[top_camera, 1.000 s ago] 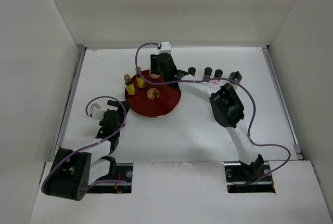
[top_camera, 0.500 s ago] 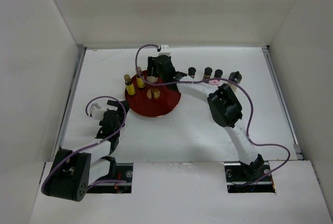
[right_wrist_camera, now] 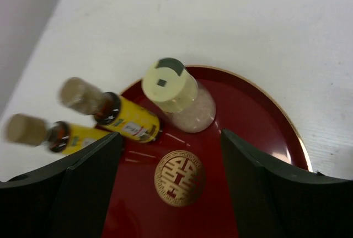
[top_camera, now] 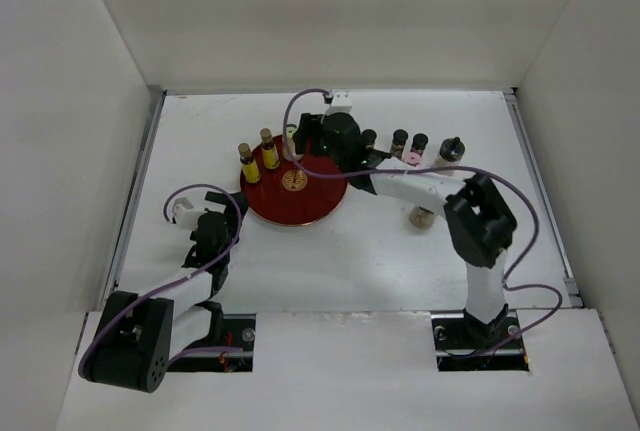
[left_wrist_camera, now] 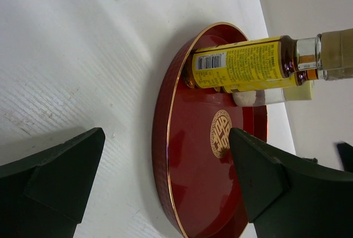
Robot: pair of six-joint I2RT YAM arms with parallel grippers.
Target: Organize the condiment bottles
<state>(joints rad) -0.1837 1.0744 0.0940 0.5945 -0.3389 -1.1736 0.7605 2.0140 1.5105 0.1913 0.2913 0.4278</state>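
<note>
Three bottles [top_camera: 268, 151] upright on tray [top_camera: 300, 206]

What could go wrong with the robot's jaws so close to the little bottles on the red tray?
1. The right jaws stand open close to the cream bottle. Pulling away crooked might clip it and tip it into the yellow bottles beside it on the red tray.
2. The right arm reaches past the dark-capped bottles on the table. Swinging back might knock them over.
</note>
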